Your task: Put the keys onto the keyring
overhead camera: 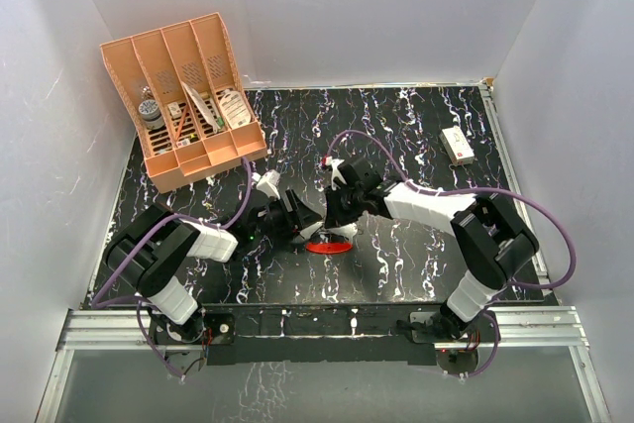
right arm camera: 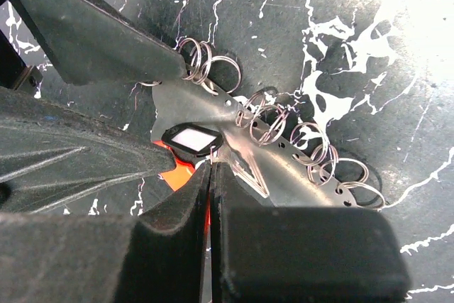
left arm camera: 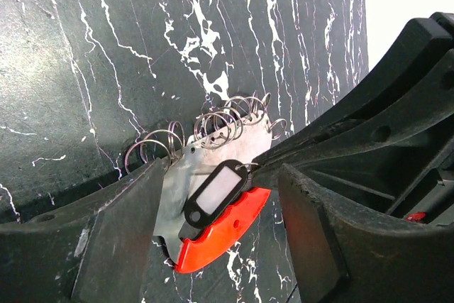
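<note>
Black marbled table (overhead camera: 396,255), seen from above: both arms reach to its middle. The left gripper (overhead camera: 302,220) and right gripper (overhead camera: 337,220) meet nose to nose over the keyring (overhead camera: 330,246), of which the red edge and parts of the silvery plate show. A peach organiser (overhead camera: 183,106) and a white box (overhead camera: 457,145) lie well apart. This view hides the key and how the fingers stand.

Left wrist view: the left fingers (left arm camera: 120,239) are spread to either side of the keyring, a silvery flat plate with a red crescent edge and a row of wire rings (left arm camera: 227,122). One finger touches the plate's edge; whether the pair clamps it, I cannot tell. The key (left arm camera: 213,193), a small dark tag with a pale window, lies on the plate beside the red edge. The right gripper's tip sits at its small loop.

Right wrist view: the right fingers (right arm camera: 284,246) are pressed almost together, seemingly pinching the key's loop. Only this view shows that pinch; the left and top views show the whole red edge.

To do this step well, I judge the left gripper should steady the plate. The right should guide the loop slowly onto one wire ring without dragging the plate.
</note>
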Controlling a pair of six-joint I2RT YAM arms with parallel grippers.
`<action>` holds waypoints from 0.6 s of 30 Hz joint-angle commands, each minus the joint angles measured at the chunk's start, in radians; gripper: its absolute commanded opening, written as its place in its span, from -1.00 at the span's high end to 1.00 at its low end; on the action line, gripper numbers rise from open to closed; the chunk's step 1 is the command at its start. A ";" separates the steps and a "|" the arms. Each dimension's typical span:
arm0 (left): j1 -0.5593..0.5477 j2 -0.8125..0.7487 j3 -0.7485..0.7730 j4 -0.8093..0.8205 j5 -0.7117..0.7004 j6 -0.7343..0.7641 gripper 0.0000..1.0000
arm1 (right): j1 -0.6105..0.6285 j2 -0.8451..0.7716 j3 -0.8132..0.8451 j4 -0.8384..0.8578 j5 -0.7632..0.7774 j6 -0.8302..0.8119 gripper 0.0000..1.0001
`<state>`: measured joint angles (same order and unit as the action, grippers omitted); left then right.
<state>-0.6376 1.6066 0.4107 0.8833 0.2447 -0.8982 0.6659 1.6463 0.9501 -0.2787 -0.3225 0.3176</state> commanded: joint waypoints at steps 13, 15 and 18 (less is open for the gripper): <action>0.003 -0.109 0.105 -0.245 -0.105 0.211 -0.33 | -0.121 -0.317 0.055 0.006 0.278 0.000 1.00; 0.002 -0.107 0.130 -0.313 -0.141 0.256 -0.34 | -0.132 -0.322 0.046 0.026 0.264 -0.004 1.00; 0.000 -0.085 0.167 -0.366 -0.169 0.298 -0.33 | -0.143 -0.321 0.027 0.051 0.234 -0.004 1.00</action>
<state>-0.6376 1.5345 0.5201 0.6483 0.1490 -0.7090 0.5278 1.3369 0.9813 -0.2848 -0.0731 0.3195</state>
